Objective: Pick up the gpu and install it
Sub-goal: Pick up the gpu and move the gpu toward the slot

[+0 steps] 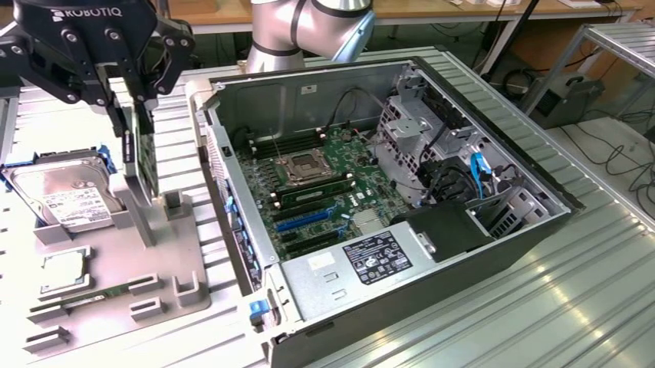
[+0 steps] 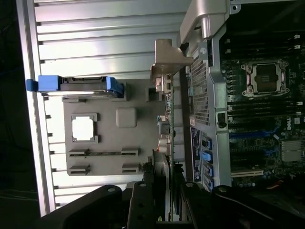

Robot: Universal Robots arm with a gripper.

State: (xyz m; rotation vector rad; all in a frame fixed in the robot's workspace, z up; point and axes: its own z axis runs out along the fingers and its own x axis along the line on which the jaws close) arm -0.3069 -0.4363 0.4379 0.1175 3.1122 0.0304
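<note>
In wrist view, gpu edge-on

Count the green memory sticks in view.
2. One memory stick lies on the tray; the other stick stands in the motherboard beside the processor socket. More may be hidden.

gpu edge-on, grey tray, open computer case

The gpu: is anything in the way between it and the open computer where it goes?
The gpu hangs upright above the grey tray, the end effector at its top. Between it and the motherboard slots rises only the case wall; the slots look free.
</note>
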